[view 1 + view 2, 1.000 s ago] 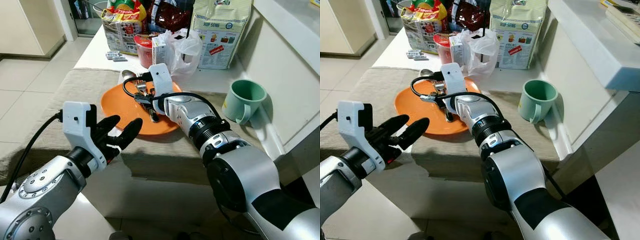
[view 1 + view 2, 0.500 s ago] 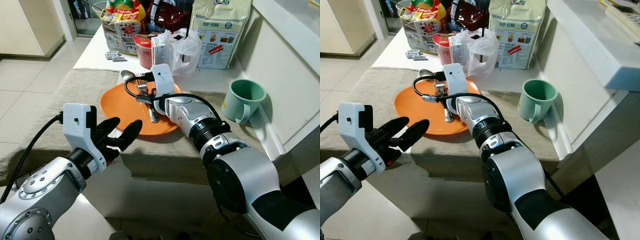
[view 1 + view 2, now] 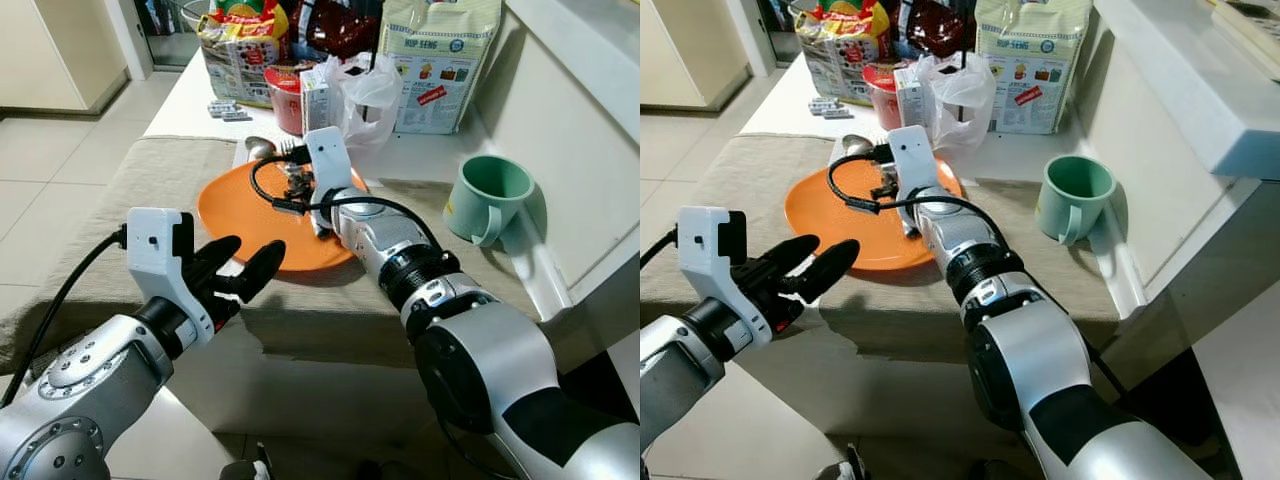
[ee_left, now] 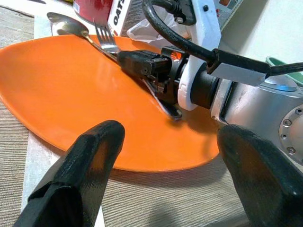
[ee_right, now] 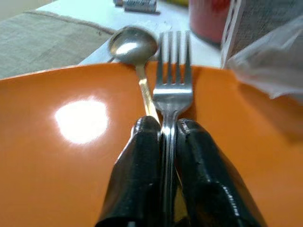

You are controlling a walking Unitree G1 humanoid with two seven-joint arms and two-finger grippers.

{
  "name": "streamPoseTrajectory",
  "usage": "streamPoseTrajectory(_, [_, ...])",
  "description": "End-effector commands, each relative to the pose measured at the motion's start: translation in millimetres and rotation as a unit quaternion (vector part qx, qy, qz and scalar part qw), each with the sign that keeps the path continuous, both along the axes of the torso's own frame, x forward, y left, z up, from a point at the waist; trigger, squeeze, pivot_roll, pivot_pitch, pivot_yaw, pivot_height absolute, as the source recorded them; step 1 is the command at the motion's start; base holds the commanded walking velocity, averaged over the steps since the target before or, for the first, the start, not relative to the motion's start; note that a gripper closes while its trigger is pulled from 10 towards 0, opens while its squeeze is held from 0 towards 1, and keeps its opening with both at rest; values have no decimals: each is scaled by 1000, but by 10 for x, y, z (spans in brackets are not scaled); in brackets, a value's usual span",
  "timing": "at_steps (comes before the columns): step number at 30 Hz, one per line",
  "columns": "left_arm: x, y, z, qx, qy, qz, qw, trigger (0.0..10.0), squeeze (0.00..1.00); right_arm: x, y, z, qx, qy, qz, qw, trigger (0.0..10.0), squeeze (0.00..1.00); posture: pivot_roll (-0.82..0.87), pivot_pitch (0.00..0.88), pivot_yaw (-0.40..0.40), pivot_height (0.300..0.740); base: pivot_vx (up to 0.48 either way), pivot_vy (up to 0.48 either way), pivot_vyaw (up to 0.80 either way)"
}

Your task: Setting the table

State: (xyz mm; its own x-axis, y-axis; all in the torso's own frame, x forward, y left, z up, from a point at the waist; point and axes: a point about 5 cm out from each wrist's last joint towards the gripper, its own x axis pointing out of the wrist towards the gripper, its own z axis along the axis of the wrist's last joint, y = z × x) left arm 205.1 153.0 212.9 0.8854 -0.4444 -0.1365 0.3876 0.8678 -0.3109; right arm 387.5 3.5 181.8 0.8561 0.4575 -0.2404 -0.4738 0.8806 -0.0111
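Orange fills the middle of my head view: the orange plate lies on the tan cloth of the table, and my right gripper reaches over it, pinching the fork. A second ago that gripper sat at almost the same spot; it has barely moved since, and the fork's tines and the spoon beside them still stick out past the far rim. I judge the cutlery is being carried off the plate to be laid alongside it. Beyond my right gripper crowd a red cup, a plastic bag and grocery packets, leaving little bare table there; a green mug stands well off to its right. My left gripper hovers at the plate's near edge, fingers spread and holding nothing. Its wrist view shows those spread fingers framing the plate. In the right wrist view my fingertips press together on the fork's neck, the spoon just beside.
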Motion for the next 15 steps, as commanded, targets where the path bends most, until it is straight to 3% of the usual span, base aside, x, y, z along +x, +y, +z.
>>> streamPoseTrajectory(1, [6,-8,20,2,-4,-1,1000,10000,0,-5,53,83,-2,-33,5,999,0,0,194,93,-5,740,0,0,0])
streamPoseTrajectory(4, [21,-8,24,1,-5,-3,1000,10000,0,16,57,212,-2,-80,3,997,0,0,192,89,-5,740,0,0,0])
streamPoseTrajectory(7, [23,-9,25,1,-6,-3,1000,10000,0,19,58,232,-1,-87,2,996,0,0,192,89,-5,740,0,0,0])
streamPoseTrajectory(11, [27,-6,27,2,-6,-3,1000,10000,0,33,71,481,22,-159,-4,987,0,0,191,86,-5,740,0,0,0])
streamPoseTrajectory(15, [31,-8,29,2,-7,-4,1000,10000,0,33,73,589,28,-188,-6,982,0,0,190,85,-6,740,0,0,0])
